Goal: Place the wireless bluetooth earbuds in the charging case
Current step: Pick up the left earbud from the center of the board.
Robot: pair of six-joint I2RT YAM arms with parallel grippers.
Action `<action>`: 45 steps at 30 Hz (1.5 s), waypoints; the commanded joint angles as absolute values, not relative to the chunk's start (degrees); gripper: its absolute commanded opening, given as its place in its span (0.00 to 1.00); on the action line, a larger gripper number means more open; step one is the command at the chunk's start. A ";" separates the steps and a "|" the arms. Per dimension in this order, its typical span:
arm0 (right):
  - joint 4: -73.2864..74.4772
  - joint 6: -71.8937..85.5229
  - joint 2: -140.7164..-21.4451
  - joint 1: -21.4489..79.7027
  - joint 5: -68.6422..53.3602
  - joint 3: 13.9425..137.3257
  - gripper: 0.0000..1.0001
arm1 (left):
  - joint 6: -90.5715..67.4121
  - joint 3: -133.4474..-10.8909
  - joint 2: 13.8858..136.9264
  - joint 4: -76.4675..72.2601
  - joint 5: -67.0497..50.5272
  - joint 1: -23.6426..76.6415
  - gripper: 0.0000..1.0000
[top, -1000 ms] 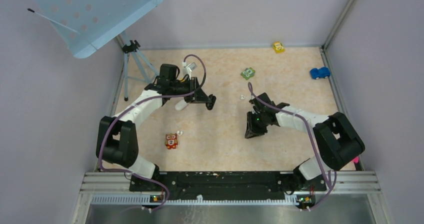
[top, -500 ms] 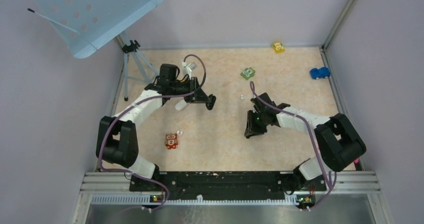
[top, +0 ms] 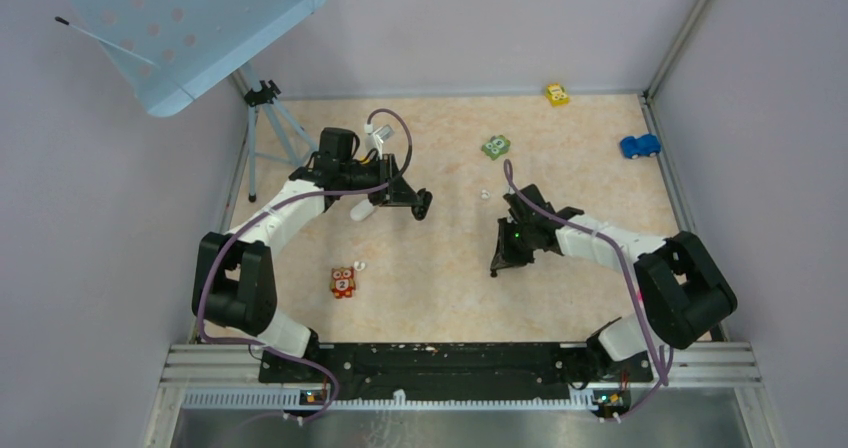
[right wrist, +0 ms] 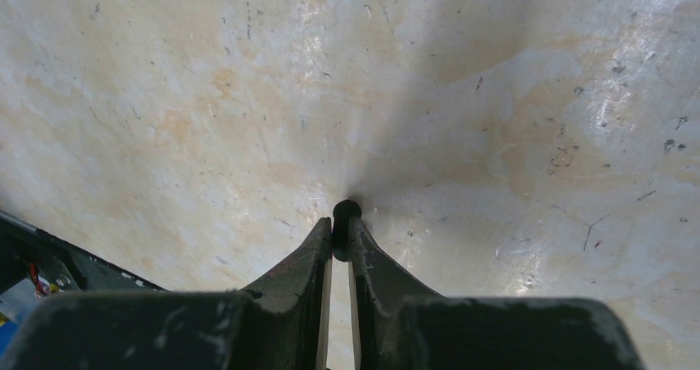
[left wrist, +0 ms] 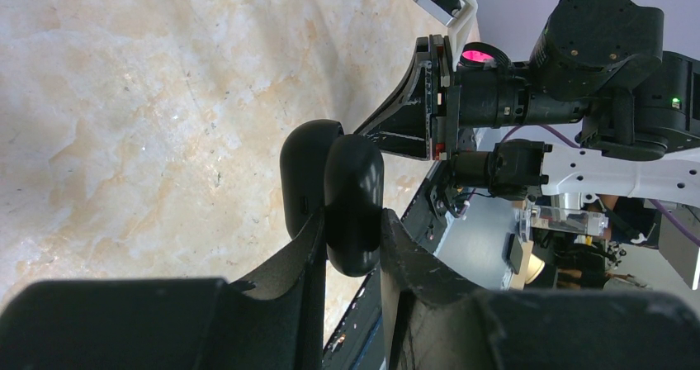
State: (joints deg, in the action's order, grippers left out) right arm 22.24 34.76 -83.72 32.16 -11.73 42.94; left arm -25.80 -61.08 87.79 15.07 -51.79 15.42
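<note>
The left gripper (left wrist: 351, 220) is closed most of the way on the charging case (left wrist: 355, 180), a rounded black shell pinched at its lower part between the two fingers; two black lobes show, one overlapping the other, and whether the lid stands open I cannot tell; the case hangs clear above the beige surface (top: 450, 298).

The right gripper (right wrist: 339, 224) lies at about 4 o'clock from the left one in the top view, well apart from it; its jaws are drawn almost together, with only a thin slit between them, and they hold the black earbud (right wrist: 346, 211) right at the tips; the tips point down at the surface, and I cannot tell whether the bud touches it.

A white earbud (top: 484, 194) lies loose on the surface at about 12 o'clock from the right gripper, between the two grippers and nearer the far side; a second white earbud (top: 360, 265) lies at 1 o'clock from an orange owl figure (top: 342, 282), just beside it.

A green figure (top: 495, 147) sits at 12 o'clock from the first white bud; a blue car (top: 639, 146) is at 3 o'clock from that figure, near the right edge; a yellow car (top: 557, 94) rests at the far edge, at 1 o'clock from the green figure; a tripod (top: 265, 98) stands at the far left corner.
</note>
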 commanded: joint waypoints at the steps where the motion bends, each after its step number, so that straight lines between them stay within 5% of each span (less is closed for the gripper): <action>1: 21.14 35.07 -82.64 32.61 -11.81 42.37 0.12 | -25.40 -62.83 87.22 13.80 -52.80 15.60 0.00; 37: 22.90 33.11 -84.59 32.61 -10.16 42.28 0.19 | -25.97 -62.04 86.90 12.88 -53.10 15.75 0.00; 45: 22.64 33.34 -84.51 32.61 -10.20 42.44 0.09 | -25.88 -61.44 86.90 12.68 -53.15 15.78 0.00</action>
